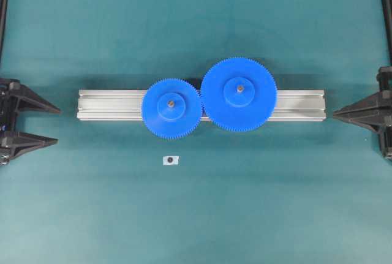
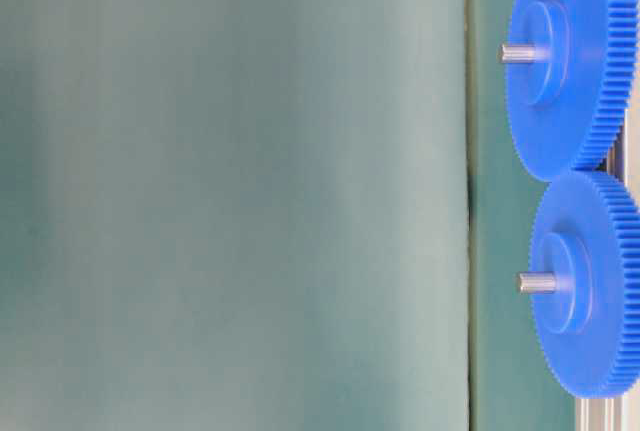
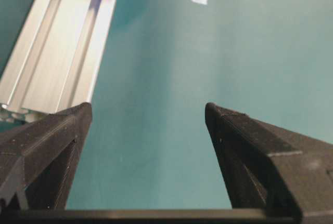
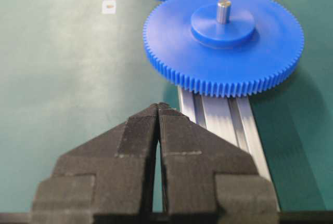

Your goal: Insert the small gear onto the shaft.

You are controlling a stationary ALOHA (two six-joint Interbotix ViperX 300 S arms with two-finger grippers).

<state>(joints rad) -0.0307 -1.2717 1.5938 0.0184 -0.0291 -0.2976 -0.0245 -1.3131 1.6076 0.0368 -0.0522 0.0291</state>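
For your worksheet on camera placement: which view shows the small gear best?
Overhead exterior: the small gear shows whole, sitting on its shaft and meshing with the larger gear. The table-level view shows it at a slant, with its face visible; each wrist view catches only its rim.

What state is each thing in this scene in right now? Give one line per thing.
Small gear: seated on its shaft, teeth meeting the large gear.
Large gear: seated on its own pin.
Metal rail: lying flat under both gears.
Left pincer: open, empty.
Right pincer: shut, empty.
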